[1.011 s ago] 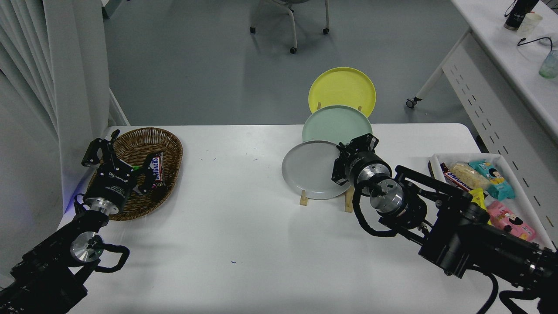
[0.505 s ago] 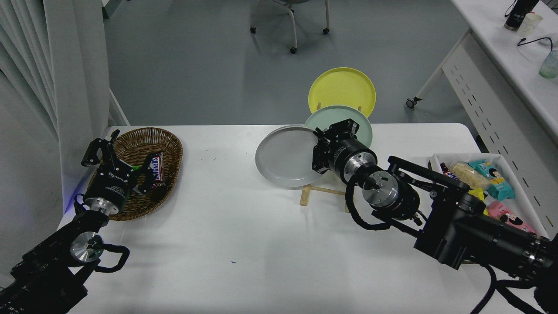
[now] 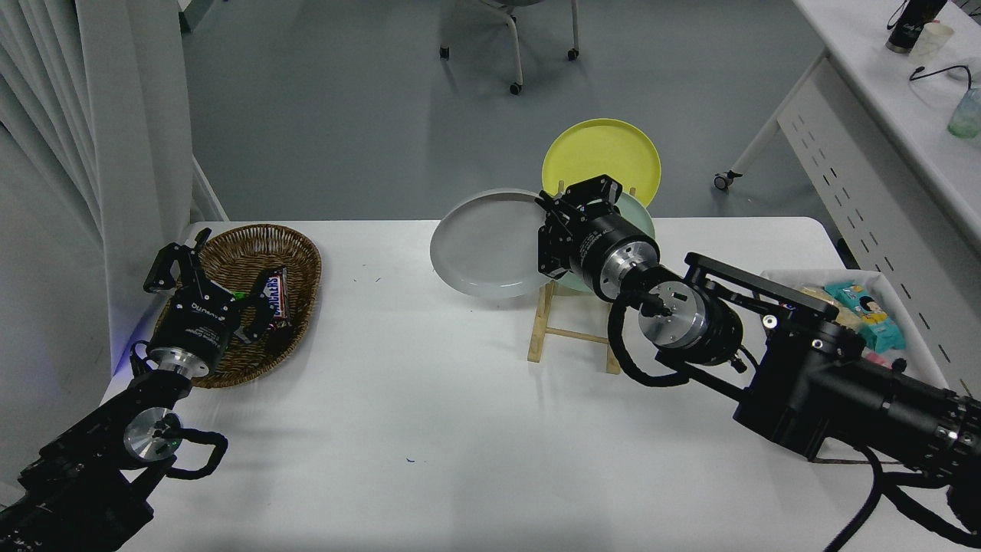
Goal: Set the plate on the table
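In the head view, the plate (image 3: pixel 487 244) is seen as a round, light grey, matte disc with a low raised rim, tilted so that its upper face is turned toward the camera. It is held clear of the table (image 3: pixel 429 399), up and to the left of the wooden rack (image 3: pixel 571 331), with its far edge reaching past the table's far border. The right gripper (image 3: pixel 550 239) is closed on the plate's right rim; the rim is pinched between the fingers, and the rest of the plate extends to the left of them. The mint green plate (image 3: pixel 642 216) is largely hidden behind the gripper, still standing in the rack, and the yellow plate (image 3: pixel 602 157) stands behind it at the rack's far end. The front slot of the rack is bare.

Compared with half a second earlier, the plate has been carried higher and further left of the rack, and more of the rack's front rails is uncovered. A second ago it was still seated in the front slot.

The left gripper (image 3: pixel 201 285) is parked well to the left of the rack, over the wicker basket (image 3: pixel 295 253), with its fingers spread apart. The snack tray (image 3: pixel 912 337) lies to the right of the rack, partly covered by the right arm.
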`<state>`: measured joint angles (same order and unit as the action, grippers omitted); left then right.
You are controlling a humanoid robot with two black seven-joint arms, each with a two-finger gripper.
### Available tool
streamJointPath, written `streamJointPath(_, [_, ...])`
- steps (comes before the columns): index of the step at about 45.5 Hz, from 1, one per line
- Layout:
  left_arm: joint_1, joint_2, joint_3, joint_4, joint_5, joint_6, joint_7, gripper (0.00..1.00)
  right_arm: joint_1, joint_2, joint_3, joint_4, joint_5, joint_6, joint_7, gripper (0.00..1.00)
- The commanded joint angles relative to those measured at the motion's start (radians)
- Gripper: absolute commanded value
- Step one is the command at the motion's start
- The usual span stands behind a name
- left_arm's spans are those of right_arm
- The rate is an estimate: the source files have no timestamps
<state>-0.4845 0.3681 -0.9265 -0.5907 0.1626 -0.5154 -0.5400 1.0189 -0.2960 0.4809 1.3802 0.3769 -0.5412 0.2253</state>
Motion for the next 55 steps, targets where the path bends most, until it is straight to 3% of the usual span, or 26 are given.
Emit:
streamJointPath(1, [0.0, 0.0, 0.0, -0.001, 0.0, 0.0, 0.0, 0.98, 0.07, -0.043, 0.03, 0.022, -0.006, 0.007, -0.087, 0.0])
streamJointPath(26, [0.0, 0.0, 0.0, -0.001, 0.0, 0.0, 0.0, 0.98, 0.141, -0.058, 0.053, 0.017, 0.01, -0.029, -0.123, 0.0])
streamJointPath(40, [0.001, 0.0, 0.0, -0.001, 0.0, 0.0, 0.0, 0.98, 0.121, 0.026, 0.041, 0.007, 0.088, -0.033, -0.123, 0.0])
streamJointPath(55, [0.0, 0.0, 0.0, 0.0, 0.0, 0.0, 0.0, 0.98, 0.179, 0.031, 0.012, -0.026, 0.37, -0.033, -0.123, 0.0])
